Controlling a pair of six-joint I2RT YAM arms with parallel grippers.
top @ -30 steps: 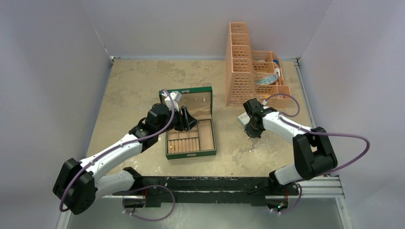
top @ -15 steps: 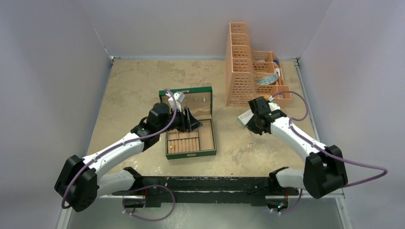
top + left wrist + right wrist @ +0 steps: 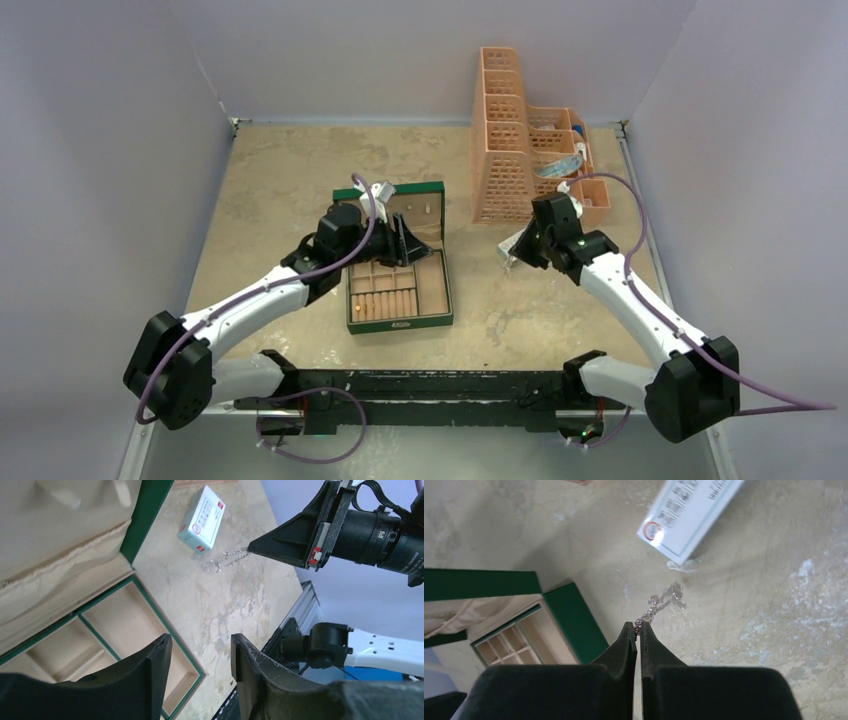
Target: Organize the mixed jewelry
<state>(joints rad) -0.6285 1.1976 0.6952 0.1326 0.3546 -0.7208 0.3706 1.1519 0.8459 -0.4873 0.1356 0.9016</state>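
My right gripper (image 3: 637,626) is shut on one end of a thin silvery chain (image 3: 663,601). The chain hangs above the table between the open green box (image 3: 400,326) and a small white card box with red print (image 3: 689,512). The left wrist view also shows the chain (image 3: 227,559) dangling from the right fingertips (image 3: 257,544). My left gripper (image 3: 200,652) is open and empty over the box's right compartments (image 3: 125,625). Tan cushion rolls sit in the ring slots. In the top view my right gripper (image 3: 517,254) is right of the box.
A tall orange lattice organizer (image 3: 520,140) with items in its bins stands at the back right, just behind my right wrist. The box's raised lid (image 3: 420,205) stands behind my left gripper. The white card box (image 3: 201,518) lies on the table.
My right arm has straightened and lifted, carrying the chain up off the table. My left gripper has shifted slightly to the right over the box and stays open.
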